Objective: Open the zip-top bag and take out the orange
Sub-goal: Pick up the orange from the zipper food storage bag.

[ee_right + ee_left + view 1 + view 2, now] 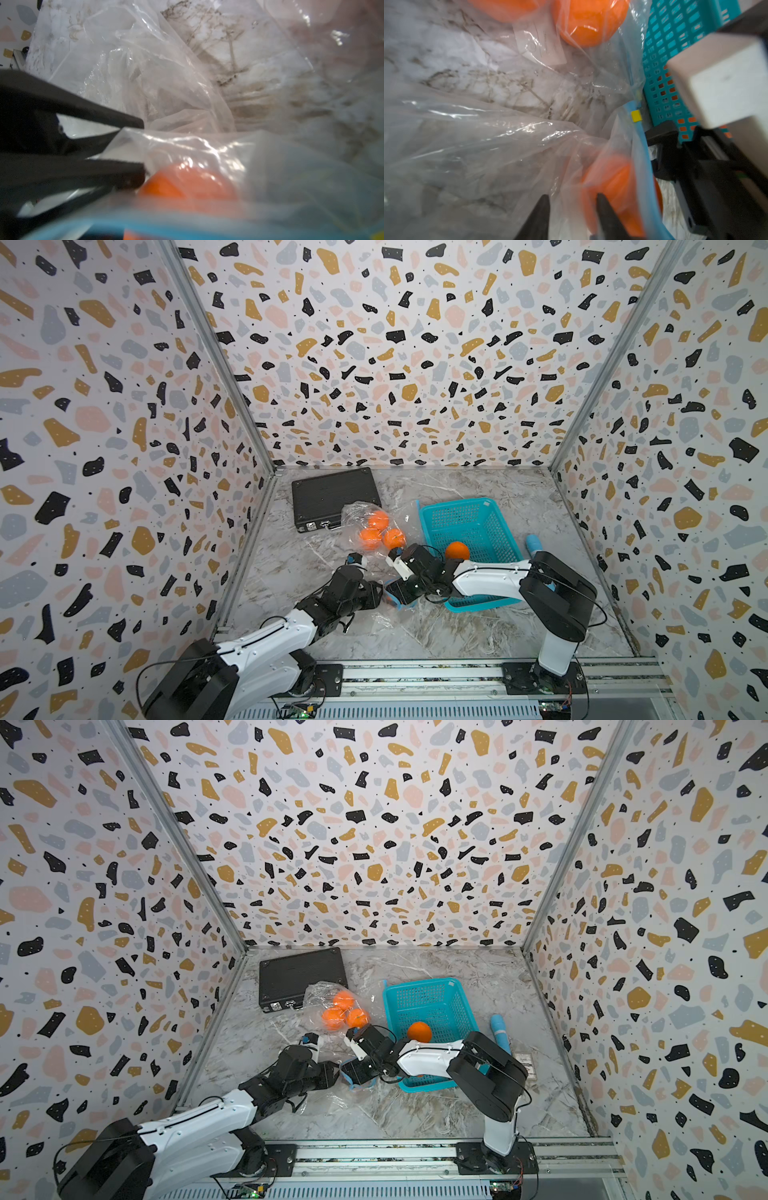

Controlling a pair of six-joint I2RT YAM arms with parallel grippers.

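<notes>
At the bag's mouth, near both claws, one orange (612, 187) lies under loose film of the zip-top bag (467, 145) — three more oranges (378, 531) sit deeper, a fifth orange (457, 551) in the teal basket (478, 514). Left gripper (571, 197) stands narrowly parted, clamping nothing certain; the right gripper (397, 596) is wide open. Closing now could pinch film with fruit — or nudge it deeper.

Black case (335, 497) rear left; teal basket (469, 526) centre-right; blue tube (498, 1029) beside basket.
</notes>
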